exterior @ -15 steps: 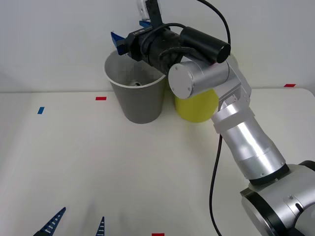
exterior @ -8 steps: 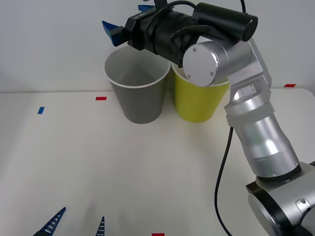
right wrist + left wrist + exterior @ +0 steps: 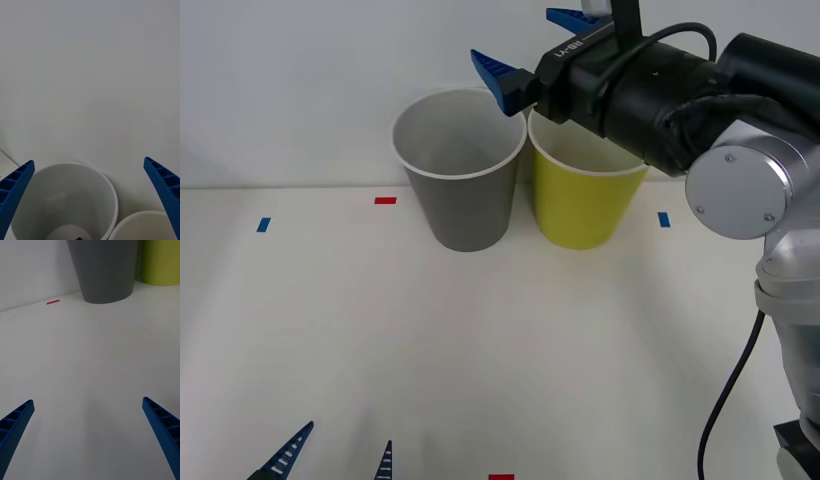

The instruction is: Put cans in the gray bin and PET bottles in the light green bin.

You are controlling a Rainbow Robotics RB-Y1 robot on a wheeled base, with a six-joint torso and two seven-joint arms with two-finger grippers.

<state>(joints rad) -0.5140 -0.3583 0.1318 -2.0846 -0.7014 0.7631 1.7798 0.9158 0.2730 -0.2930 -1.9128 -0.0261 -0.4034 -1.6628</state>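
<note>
While the right arm is hanging high over the far side of the table [image 3: 480,330], the relation that counts is plain: its right gripper [image 3: 530,50] is sitting above the seam between the two bins, over the near rims of both, fingers spread wide and carrying nothing. Its wrist camera is looking mostly level at the wall, the gray bin's mouth low in view, with the light green bin [image 3: 582,200] just beside it, the two rims touching or all but touching.

Both bins are standing upright, long axes vertical, mouths open to the gripper above. They are tall tapered cups, smooth and matte outside, white on the inside and rim; they look like light plastic that could tip if clipped on the lip.

Deep in the gray bin, the wrist view is showing a small dark patch at the floor [image 3: 78,237]; I can't tell whether that is the can, so its place is uncertain to me.

The left gripper [image 3: 335,458] is parked low at the near edge, fingers wide apart and empty, well apart from the bins. By my judgement, the right arm is the nearer one for any bin work.

Small red and blue tape marks are dotting the tabletop.
</note>
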